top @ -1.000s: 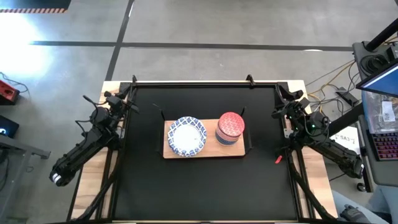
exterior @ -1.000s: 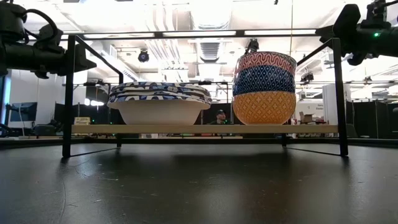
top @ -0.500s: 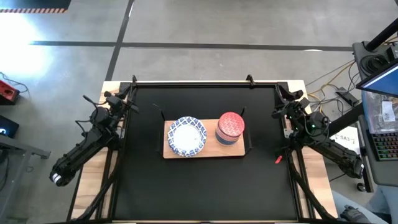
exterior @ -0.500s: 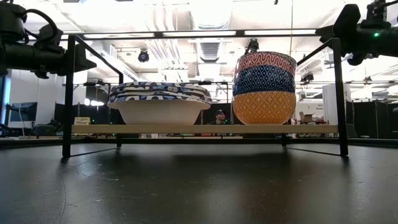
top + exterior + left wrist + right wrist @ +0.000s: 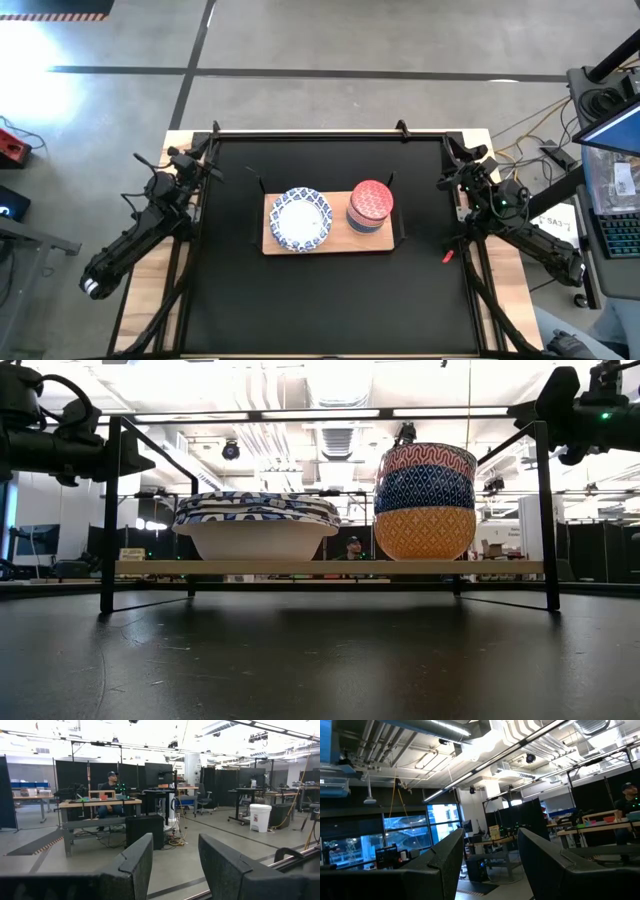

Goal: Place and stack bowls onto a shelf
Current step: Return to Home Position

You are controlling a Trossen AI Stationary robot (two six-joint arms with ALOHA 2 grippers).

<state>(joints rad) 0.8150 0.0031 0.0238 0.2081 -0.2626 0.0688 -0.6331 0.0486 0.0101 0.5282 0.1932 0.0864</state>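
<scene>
Now the shelf [image 5: 335, 242] stands in the middle of the black counter [image 5: 330, 310], with two stacks of bowls on it. On the half nearer the left arm [image 5: 150, 215] sits the stack of wide blue-and-white bowls [image 5: 301, 219], white centre upward. Beside it, not touching, rises the stack of small bowls [image 5: 371, 206]. The low view shows an orange bowl [image 5: 425, 532] at the bottom, a blue bowl [image 5: 425, 490] nested in it and a red patterned bowl [image 5: 427, 460] on top. The left arm is at the counter's left edge and the right arm [image 5: 510, 215] at its right edge, both well apart from the shelf. Each wrist view shows that arm's jaws released, grasping nothing.
</scene>
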